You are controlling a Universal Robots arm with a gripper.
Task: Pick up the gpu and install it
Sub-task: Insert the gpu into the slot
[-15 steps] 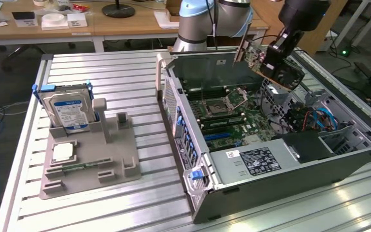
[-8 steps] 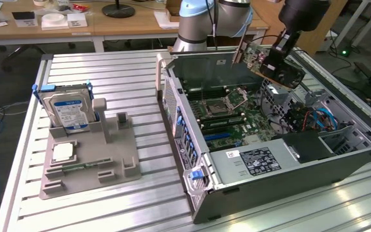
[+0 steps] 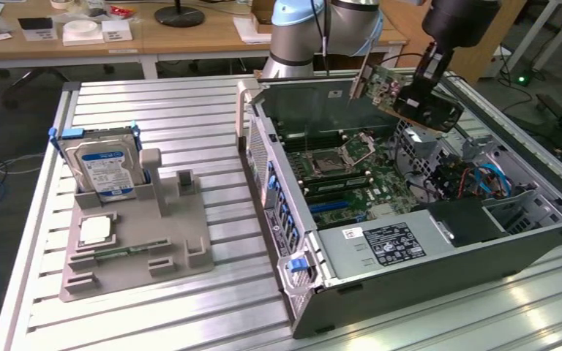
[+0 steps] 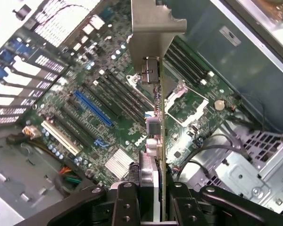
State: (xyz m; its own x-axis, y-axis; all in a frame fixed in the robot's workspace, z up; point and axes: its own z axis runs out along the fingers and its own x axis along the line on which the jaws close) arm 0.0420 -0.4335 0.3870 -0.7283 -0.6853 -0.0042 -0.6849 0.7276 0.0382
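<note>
Though lifted clear and carried over the machine, not yet installed. At upper right of the exterior view: gpu [image 3: 391, 86], pinched in the closed hand [image 3: 426, 102], tilted in the air above the open computer case [image 3: 296, 248], silver bracket at the end toward the exterior view's left. From the wrist: gpu [image 4: 153, 33] edge-on, clamped between the fingers of the hand [image 4: 153, 200], bracket end farthest from them, hanging over the motherboard [image 4: 108, 127]. Clear air between card edge and board; touching nothing below. Long blue slot [image 4: 92, 108] unfilled, likewise the darker slots beside it. Judged so far: pick-up done, card brought over the case; seating in a slot undone. At the exterior view's left, well apart on the counter [image 3: 164, 110]: grey holder [image 3: 135, 248] with hard drive [image 3: 103, 164] standing upright.
</note>
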